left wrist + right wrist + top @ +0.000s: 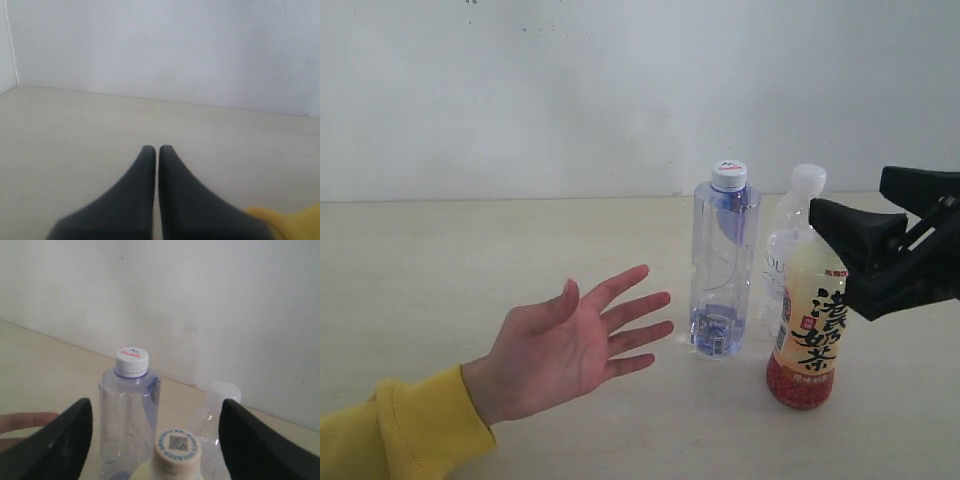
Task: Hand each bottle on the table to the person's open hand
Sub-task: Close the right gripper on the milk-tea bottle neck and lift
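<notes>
Three bottles stand on the table [440, 250]. The tall blue-tinted bottle [725, 262] with a white cap is nearest the person's open hand [575, 340]. The cream-yellow tea bottle [809, 325] stands at the front right, with the clear bottle [792, 225] just behind it. My right gripper [850, 197] is open, level with the tea bottle's top, touching nothing. From the right wrist, the tea bottle's cap [176, 446] sits low between the wide-apart fingers of my right gripper [155, 405], the tall bottle [129, 410] beyond. My left gripper [156, 149] is shut and empty over bare table.
The person's arm in a yellow sleeve [390, 430] lies across the front left of the table; its edge [292, 220] shows beside my left gripper. A pale wall [620, 90] runs along the table's far edge.
</notes>
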You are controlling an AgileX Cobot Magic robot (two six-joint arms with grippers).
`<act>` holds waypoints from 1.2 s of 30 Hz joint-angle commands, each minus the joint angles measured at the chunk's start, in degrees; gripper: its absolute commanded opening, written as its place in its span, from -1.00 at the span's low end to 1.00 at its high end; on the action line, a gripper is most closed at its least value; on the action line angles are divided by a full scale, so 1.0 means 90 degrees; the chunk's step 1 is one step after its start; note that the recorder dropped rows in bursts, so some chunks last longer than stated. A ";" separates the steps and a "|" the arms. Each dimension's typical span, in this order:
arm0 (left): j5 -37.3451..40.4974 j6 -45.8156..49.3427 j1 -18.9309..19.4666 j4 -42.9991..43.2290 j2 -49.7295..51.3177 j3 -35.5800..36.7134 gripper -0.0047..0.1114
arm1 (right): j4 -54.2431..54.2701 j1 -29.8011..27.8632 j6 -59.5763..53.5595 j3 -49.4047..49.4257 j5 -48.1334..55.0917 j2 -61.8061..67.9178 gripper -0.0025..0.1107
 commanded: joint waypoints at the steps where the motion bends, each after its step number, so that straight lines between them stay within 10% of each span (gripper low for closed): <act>1: -0.0005 0.0008 0.0017 0.0027 -0.0017 -0.0013 -0.85 | 0.0253 -0.0001 -0.0684 -0.0063 -0.0573 0.0673 0.24; 14: -0.0005 0.0008 0.0017 0.0027 -0.0017 -0.0013 -0.85 | 0.0601 -0.0001 -0.0876 -0.0684 -0.0564 0.1915 0.18; 22: -0.0005 0.0008 0.0017 0.0027 -0.0017 -0.0013 -0.85 | 0.0495 -0.0001 -0.0733 -0.0684 -0.0554 0.1915 -0.95; 31: -0.0005 0.0008 0.0017 0.0027 -0.0017 -0.0013 -0.85 | 0.0445 0.0317 -0.0656 -0.0684 0.0689 0.0560 -0.96; 36: -0.0005 0.0008 0.0017 0.0027 -0.0017 -0.0013 -0.85 | 0.0238 0.1752 0.0256 -0.0698 0.1616 -0.0736 -0.96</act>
